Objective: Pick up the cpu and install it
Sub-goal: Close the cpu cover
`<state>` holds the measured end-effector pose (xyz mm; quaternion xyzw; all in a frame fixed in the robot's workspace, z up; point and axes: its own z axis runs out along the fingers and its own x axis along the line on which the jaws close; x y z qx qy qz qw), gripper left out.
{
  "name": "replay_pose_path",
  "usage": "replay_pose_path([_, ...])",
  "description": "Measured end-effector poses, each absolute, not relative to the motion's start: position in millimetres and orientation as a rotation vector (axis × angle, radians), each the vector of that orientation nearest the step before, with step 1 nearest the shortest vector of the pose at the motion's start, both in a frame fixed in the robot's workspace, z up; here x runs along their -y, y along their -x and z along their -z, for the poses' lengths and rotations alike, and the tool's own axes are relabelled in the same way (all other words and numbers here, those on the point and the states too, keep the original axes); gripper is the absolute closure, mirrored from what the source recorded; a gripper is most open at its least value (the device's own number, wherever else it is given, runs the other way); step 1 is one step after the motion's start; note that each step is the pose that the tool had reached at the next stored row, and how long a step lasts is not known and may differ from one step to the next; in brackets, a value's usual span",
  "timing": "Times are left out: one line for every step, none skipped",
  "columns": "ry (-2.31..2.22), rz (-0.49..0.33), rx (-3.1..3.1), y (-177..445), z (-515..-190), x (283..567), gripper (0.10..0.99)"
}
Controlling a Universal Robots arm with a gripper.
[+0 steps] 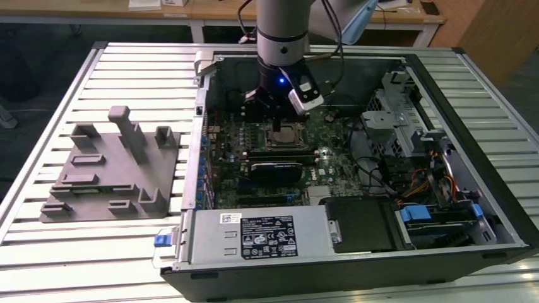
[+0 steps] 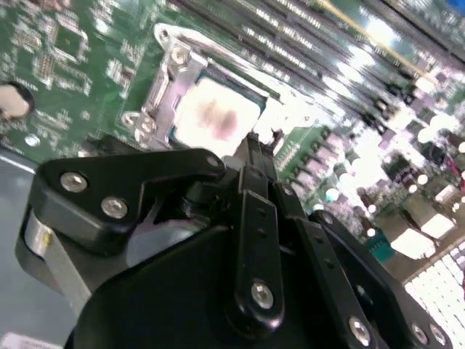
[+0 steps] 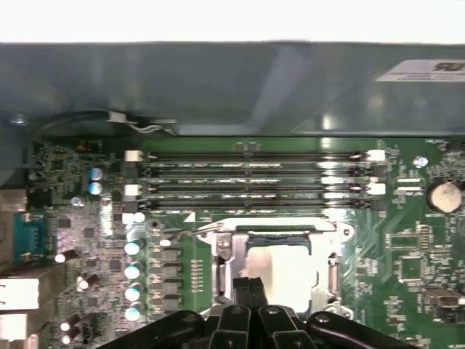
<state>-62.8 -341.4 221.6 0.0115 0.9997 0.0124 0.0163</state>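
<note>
The cpu point(image 1: 289, 134) lies flat in its metal-framed socket point(image 3: 218, 243) on the green motherboard inside the open computer case. Its pale silver top point(image 3: 283, 269) shows in both wrist views point(image 2: 214, 116). My gripper point(image 1: 271, 113) hangs just above the socket, toward the exterior view's left of the chip. Its two black fingertips point(image 3: 251, 285) are pressed together with nothing between them, over the cpu's near edge point(image 2: 254, 142). The socket's load plate lies closed around the chip.
A grey fixture block with upright posts point(image 1: 110, 170) sits on the slatted table at the exterior view's left. Inside the case are memory slots point(image 3: 247, 182), a black heatsink point(image 1: 274, 170), the power supply point(image 1: 252, 233) and a drive cage point(image 1: 396, 120).
</note>
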Motion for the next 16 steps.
replay_pose_path([-0.036,-0.039,-3.108,60.1,-221.5,341.4,0.980])
replay_pose_path([-0.036,-0.039,-3.108,57.2,-221.6,341.4,0.980])
replay_pose_path([-0.036,-0.039,-3.108,54.3,-221.5,341.4,0.980])
replay_pose_path([-0.036,-0.039,-3.108,51.5,-221.6,341.4,0.980])
replay_pose_path([-0.036,-0.039,-3.108,48.8,-221.6,341.4,0.980])
replay_pose_path([-0.036,-0.039,-3.108,46.5,-221.6,341.4,0.980])
replay_pose_path([-0.036,-0.039,-3.108,44.7,-221.6,341.4,0.980])
replay_pose_path([-0.036,-0.039,-3.108,44.4,-221.6,341.4,0.980])
replay_pose_path([-0.036,-0.039,-3.108,44.4,-221.6,341.4,0.980])
replay_pose_path([-0.036,-0.039,-3.108,44.4,-221.7,341.4,0.980])
replay_pose_path([-0.036,-0.039,-3.108,44.4,-222.3,341.3,0.980])
replay_pose_path([-0.036,-0.039,-3.108,44.3,-223.2,341.3,0.980])
replay_pose_path([-0.036,-0.039,-3.108,44.3,-224.5,341.3,0.980])
replay_pose_path([-0.036,-0.039,-3.108,44.3,-225.9,341.3,0.980])
replay_pose_path([-0.036,-0.039,-3.108,44.3,-227.5,341.3,0.980])
replay_pose_path([-0.036,-0.039,-3.108,44.3,-229.0,341.3,0.980])
